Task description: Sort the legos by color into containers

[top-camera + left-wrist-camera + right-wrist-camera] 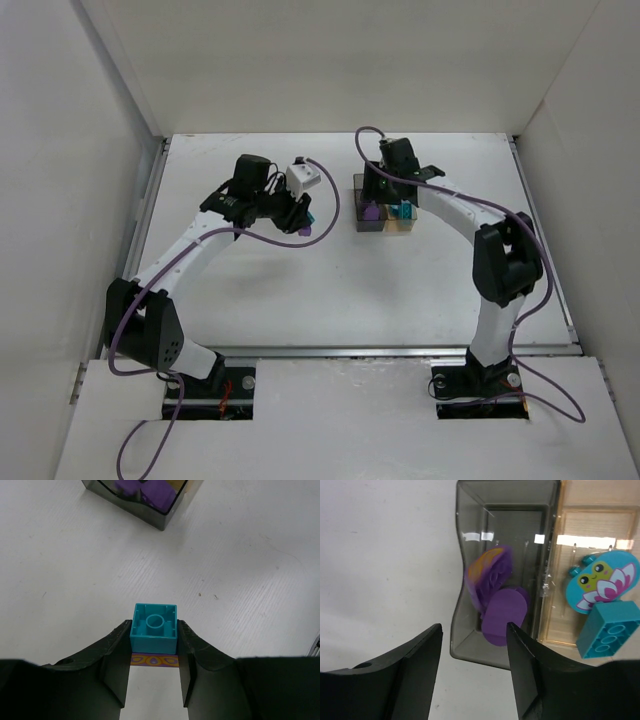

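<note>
My left gripper [154,631] is shut on a teal brick [154,622], seen from its hollow underside, with a purple-and-orange patterned piece [154,660] against it. In the top view the left gripper [303,216] is a little left of the containers. The smoky grey bin [485,652] holds purple pieces [502,612]. The amber bin [570,555] joined to its right holds a teal frog-printed piece [600,582] and a teal brick [610,630]. My right gripper [474,629] is open and empty over the grey bin's near left corner.
The joined bins [362,226] stand at the table's middle back. The grey bin's corner with purple pieces shows at the top of the left wrist view [165,517]. White walls enclose the table on three sides. Purple cables trail from both arms.
</note>
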Tool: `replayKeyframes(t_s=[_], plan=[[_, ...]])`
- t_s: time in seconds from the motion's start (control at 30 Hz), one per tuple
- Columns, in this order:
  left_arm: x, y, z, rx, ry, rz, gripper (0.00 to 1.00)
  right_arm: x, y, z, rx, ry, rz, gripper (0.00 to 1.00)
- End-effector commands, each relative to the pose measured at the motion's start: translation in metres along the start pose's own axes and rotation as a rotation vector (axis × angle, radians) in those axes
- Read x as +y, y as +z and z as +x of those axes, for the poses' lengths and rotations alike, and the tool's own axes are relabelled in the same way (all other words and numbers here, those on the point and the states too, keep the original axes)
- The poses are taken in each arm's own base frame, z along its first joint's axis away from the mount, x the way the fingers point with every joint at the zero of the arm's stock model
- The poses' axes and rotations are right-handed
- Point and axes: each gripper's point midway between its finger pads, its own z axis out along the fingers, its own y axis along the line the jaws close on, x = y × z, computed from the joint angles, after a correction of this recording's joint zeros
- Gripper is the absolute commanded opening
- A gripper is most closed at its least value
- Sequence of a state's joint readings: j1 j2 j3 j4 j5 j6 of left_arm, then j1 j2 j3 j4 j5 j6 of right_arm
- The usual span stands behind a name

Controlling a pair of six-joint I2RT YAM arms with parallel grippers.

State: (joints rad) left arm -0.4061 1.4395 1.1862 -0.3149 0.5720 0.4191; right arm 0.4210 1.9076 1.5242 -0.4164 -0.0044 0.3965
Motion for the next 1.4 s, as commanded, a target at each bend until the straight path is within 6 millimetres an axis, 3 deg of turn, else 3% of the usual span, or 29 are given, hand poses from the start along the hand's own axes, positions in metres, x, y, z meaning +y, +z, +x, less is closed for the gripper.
replayKeyframes(t_s=[0.0, 0.1, 0.17, 0.27, 0.3, 0.37, 0.43, 0.47, 0.5, 0.57, 0.67, 0.73, 0.77, 1.17, 1.37], plan=[[0.001, -0.008, -0.026, -0.070, 0.021, -0.012, 0.00, 0.001, -0.023, -0.035, -0.105, 0.024, 0.026, 0.60], [0.001, -0.008, -0.026, -0.070, 0.021, -0.012, 0.00, -0.002, -0.028, -0.040, -0.126, 0.026, 0.042, 0.60], [0.002, -0.006, -0.027, -0.070, 0.010, -0.011, 0.00, 0.009, -0.034, -0.046, -0.134, -0.003, -0.013, 0.60], [0.009, -0.010, -0.043, -0.109, -0.043, -0.057, 0.00, 0.049, -0.062, -0.057, -0.234, -0.178, -0.166, 0.61], [0.013, -0.008, -0.048, -0.124, -0.063, -0.072, 0.00, 0.074, -0.072, -0.049, -0.256, -0.259, -0.229, 0.63], [0.024, -0.013, -0.070, -0.180, -0.171, -0.138, 0.00, 0.097, -0.103, -0.030, -0.322, -0.412, -0.316, 0.71], [0.034, -0.017, -0.086, -0.225, -0.272, -0.195, 0.00, 0.107, -0.108, -0.022, -0.320, -0.426, -0.390, 0.73], [0.047, -0.019, -0.090, -0.243, -0.328, -0.250, 0.00, 0.118, -0.122, -0.027, -0.357, -0.407, -0.451, 0.73], [0.051, -0.021, -0.100, -0.267, -0.367, -0.265, 0.00, 0.132, -0.128, -0.019, -0.337, -0.411, -0.545, 0.75], [0.054, -0.021, -0.110, -0.297, -0.471, -0.275, 0.00, 0.149, -0.147, -0.027, -0.374, -0.402, -0.664, 0.77], [0.060, -0.023, -0.119, -0.317, -0.578, -0.302, 0.00, 0.173, -0.166, -0.021, -0.369, -0.419, -0.814, 0.78], [0.064, -0.021, -0.118, -0.311, -0.619, -0.322, 0.00, 0.178, -0.165, -0.016, -0.359, -0.416, -0.835, 0.78], [0.066, -0.022, -0.118, -0.315, -0.633, -0.334, 0.00, 0.179, -0.167, -0.024, -0.381, -0.404, -0.824, 0.78], [0.066, -0.026, -0.118, -0.322, -0.664, -0.349, 0.00, 0.199, -0.127, -0.038, -0.290, -0.209, -0.839, 0.78], [0.064, -0.023, -0.114, -0.313, -0.676, -0.339, 0.00, 0.203, -0.125, -0.047, -0.312, -0.189, -0.844, 0.76]])
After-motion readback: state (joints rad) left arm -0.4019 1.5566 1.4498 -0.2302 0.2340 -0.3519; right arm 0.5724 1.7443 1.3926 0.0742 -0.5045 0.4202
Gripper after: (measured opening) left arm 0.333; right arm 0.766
